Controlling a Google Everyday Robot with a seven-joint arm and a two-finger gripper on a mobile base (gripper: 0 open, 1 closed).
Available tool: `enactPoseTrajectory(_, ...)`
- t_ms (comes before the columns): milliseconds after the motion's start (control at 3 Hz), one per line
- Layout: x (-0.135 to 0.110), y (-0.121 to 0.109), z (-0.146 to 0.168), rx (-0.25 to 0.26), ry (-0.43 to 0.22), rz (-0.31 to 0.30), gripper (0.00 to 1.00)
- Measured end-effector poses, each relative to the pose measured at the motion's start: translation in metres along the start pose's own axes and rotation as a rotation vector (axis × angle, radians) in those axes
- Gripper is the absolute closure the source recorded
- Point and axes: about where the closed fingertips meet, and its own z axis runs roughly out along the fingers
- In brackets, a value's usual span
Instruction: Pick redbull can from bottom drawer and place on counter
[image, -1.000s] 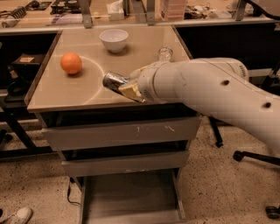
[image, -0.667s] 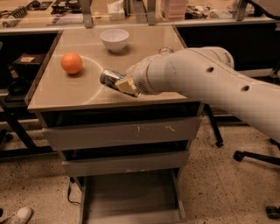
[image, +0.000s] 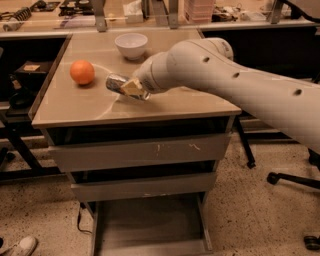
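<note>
Currently place step: gripper (image: 125, 86) over desk (image: 165, 107), fingers (image: 132, 88) clamped on tilted redbull can (image: 114, 82). Next move likely: lower to surface, release, clear of orange ball (image: 82, 72).

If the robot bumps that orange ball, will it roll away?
Probably: the orange ball is round and sits loose on the smooth, glossy counter. The gripper, holding the redbull can close beside it over the counter, could easily nudge it.

redbull can (image: 116, 83), sideways in jaws, over counter (image: 75, 107)
</note>
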Motion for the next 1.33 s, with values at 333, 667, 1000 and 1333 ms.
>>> enactPoseTrajectory(333, -0.003, -0.005, 0.028, -0.023, 0.002, 0.011, 1.00)
enactPoseTrajectory(667, 0.001, -0.005, 0.047, -0.036, -0.024, 0.026, 1.00)
enactPoseTrajectory(1000, 0.001, -0.005, 0.049, -0.037, -0.026, 0.027, 0.83)
enactPoseTrajectory(1333, 0.001, -0.005, 0.049, -0.037, -0.026, 0.027, 0.59)
